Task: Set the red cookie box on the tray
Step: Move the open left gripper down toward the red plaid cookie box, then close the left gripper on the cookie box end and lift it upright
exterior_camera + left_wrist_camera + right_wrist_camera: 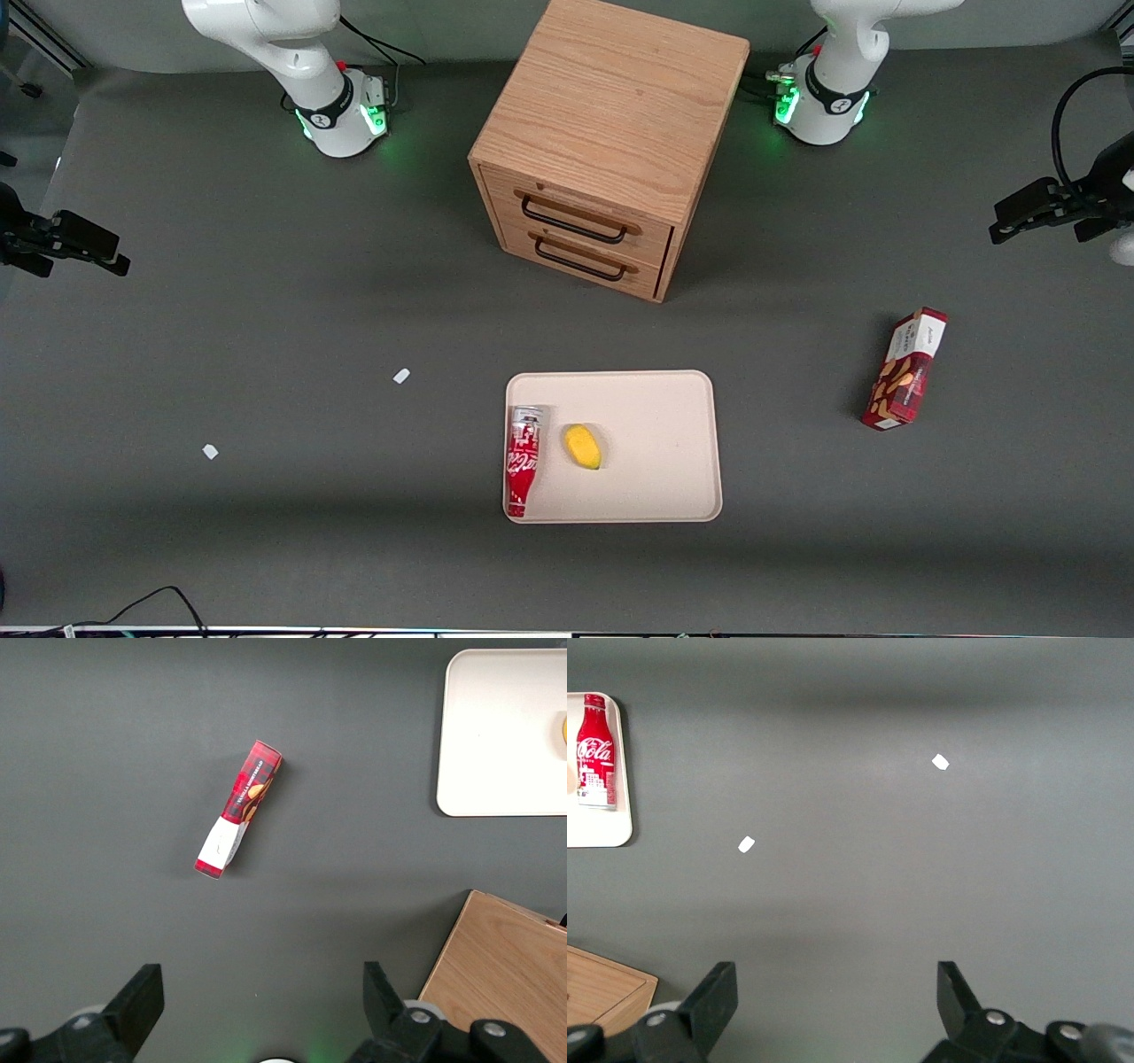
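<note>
On the grey table (266, 354), the cream tray (673, 416) is taken as the landmark: it is seen in front of the wooden drawer cabinet (602, 142), nearer to the front camera than it. On the tray, a red-and-white drink bottle (522, 461) is laid on its side along one short edge, and a small yellow fruit (583, 446) is placed just beside it. The red cookie box (905, 369) is found off the tray, well apart from it toward the working arm's end of the table, lying on the bare surface with its white end panel turned away from the front camera. The gripper (261, 1005) is held above the table, away from the tray and the box, with its fingers (142, 997) spread wide and nothing gripped between them.
</note>
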Available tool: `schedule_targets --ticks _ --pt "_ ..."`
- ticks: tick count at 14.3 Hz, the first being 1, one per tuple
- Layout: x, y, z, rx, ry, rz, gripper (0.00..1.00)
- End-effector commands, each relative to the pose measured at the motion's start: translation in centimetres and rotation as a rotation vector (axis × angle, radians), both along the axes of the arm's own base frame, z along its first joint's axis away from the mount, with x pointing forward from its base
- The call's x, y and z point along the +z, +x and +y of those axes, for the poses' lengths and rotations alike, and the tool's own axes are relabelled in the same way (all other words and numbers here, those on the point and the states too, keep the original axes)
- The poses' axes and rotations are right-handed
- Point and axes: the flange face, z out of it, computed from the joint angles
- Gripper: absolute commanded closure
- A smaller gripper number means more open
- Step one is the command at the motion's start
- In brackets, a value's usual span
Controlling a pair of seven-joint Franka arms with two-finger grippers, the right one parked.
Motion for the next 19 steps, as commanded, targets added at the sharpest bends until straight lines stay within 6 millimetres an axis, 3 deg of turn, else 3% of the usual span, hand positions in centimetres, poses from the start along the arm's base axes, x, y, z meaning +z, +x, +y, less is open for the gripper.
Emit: schedule_targets --ticks 1,5,9,13,19 --pt "0.4 -1.0 -0.1 0.008 0.013 0.003 0.00" --pt "-0.6 -0.4 0.0 0.005 0.012 -0.001 0.00" --pt "-5.5 2.2 0.8 -0.129 0.010 0.035 0.00" --pt "-14.1 4.7 2.9 -0.263 0.114 -0.001 0.00" --pt "-28.1 4.2 4.5 -0.307 0.108 -0.061 0.00"
